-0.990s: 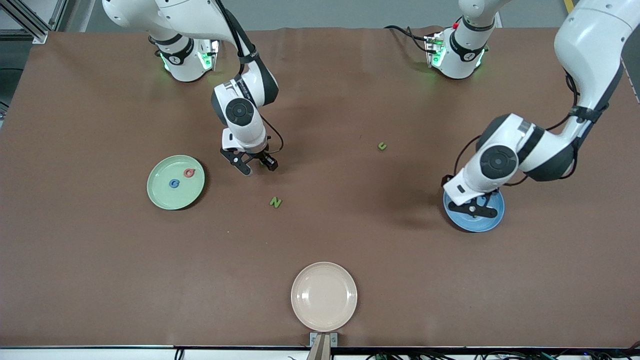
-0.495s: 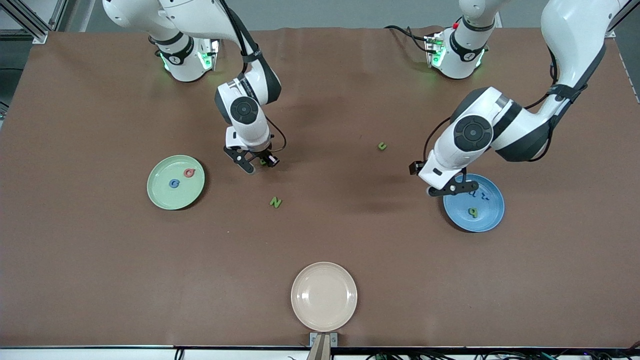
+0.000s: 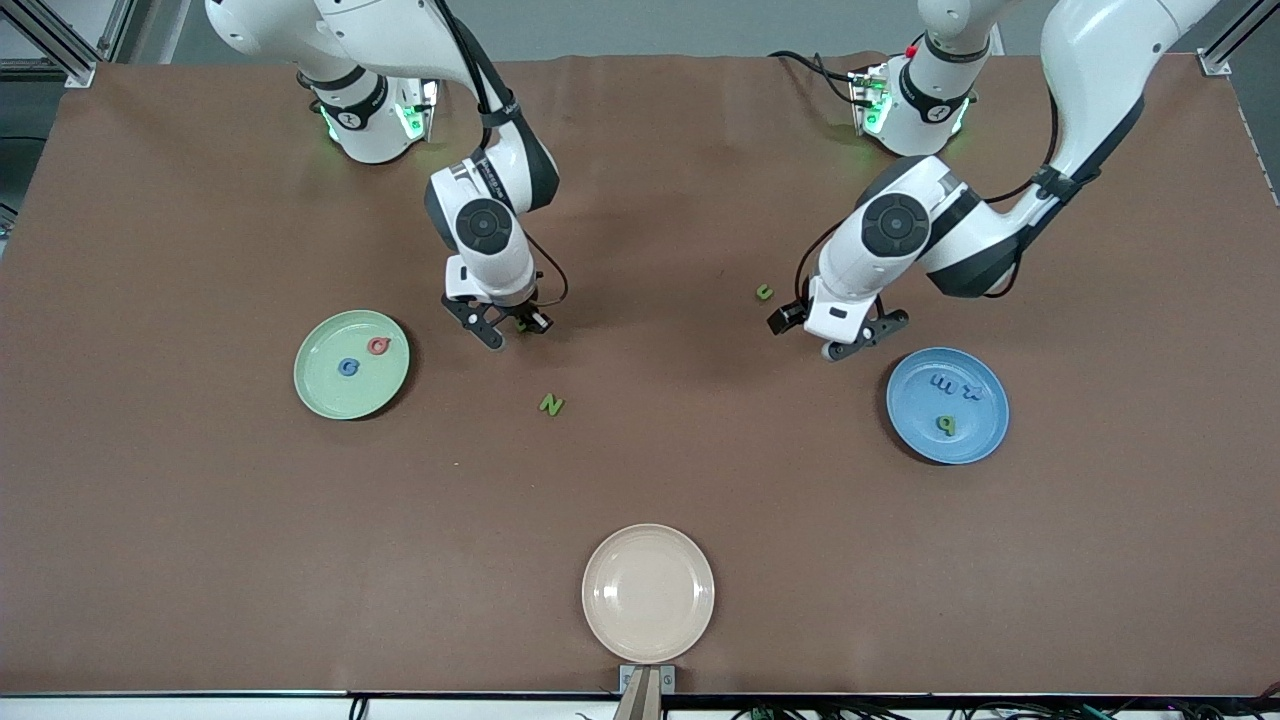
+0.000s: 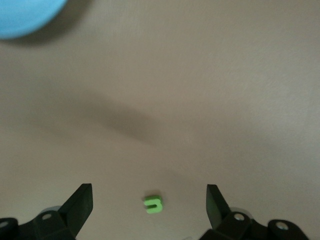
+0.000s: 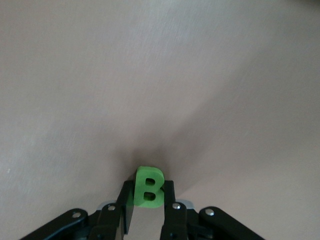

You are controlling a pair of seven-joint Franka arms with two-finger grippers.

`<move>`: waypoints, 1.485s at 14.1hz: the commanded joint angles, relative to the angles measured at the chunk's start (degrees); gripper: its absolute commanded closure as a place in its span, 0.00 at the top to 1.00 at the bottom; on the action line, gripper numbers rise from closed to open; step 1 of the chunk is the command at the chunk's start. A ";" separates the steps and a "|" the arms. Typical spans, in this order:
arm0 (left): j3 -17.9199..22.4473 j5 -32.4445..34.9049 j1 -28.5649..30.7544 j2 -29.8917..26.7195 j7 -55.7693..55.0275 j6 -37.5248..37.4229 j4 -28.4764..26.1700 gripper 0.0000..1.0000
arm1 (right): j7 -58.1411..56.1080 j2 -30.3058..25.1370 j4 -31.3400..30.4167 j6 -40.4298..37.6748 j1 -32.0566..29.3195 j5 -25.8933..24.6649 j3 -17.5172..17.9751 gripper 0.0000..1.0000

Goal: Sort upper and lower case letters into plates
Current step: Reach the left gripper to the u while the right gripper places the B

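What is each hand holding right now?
Left hand: open, empty, above a small green letter.
Right hand: closed on a green letter B.

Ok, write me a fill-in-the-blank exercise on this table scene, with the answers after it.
1. The right hand is shut on a green letter ___.
2. The open left hand is over a small green letter on the bare ___.
3. The mint green plate holds ___ letters.
4. The cream-beige plate holds ___ letters.

Missing words: B; table; two; no
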 commanded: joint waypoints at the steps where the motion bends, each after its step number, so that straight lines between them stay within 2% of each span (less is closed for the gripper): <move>1: -0.21 -1.66 -0.43 -3.00 -6.40 3.13 -3.44 1.00 | -9.81 -5.69 -1.28 -5.43 -0.79 0.42 -5.60 0.00; 4: 0.67 -1.57 -3.85 -1.86 -14.40 3.48 -3.79 1.00 | -25.00 -8.41 -4.44 -5.80 -0.79 0.33 -14.20 0.00; 5: 2.15 -1.48 -5.87 -1.77 -16.26 3.57 -4.05 1.00 | -31.24 -9.38 -5.67 -5.80 -0.70 0.33 -17.72 0.00; 7: 7.58 -1.39 -11.66 -1.68 -18.55 6.18 -5.02 1.00 | -42.41 -10.27 -7.69 -5.27 -0.70 0.33 -24.22 0.00; 10: 12.79 -1.30 -17.83 -1.59 -19.96 9.89 -6.34 1.00 | -53.77 -10.36 -9.89 -4.05 -0.70 0.33 -30.92 0.00; 11: 13.49 -1.39 -18.80 -1.50 -19.97 10.07 -6.60 1.00 | -56.06 -10.44 -11.20 -2.65 -0.79 0.33 -32.07 0.00; 15: 15.70 -1.13 -21.09 -0.98 -19.97 12.09 -7.83 1.00 | -57.76 -9.57 -13.41 2.28 -2.19 0.33 -32.34 0.01; 20: 17.54 -0.95 -22.41 -0.80 -20.75 14.64 -8.89 0.83 | -57.67 -8.51 -13.94 1.76 -2.28 1.03 -31.91 0.04; 21: 17.54 -0.95 -22.50 -0.71 -21.10 14.73 -8.89 0.80 | -57.58 -8.51 -13.85 1.59 -2.20 1.03 -31.91 0.13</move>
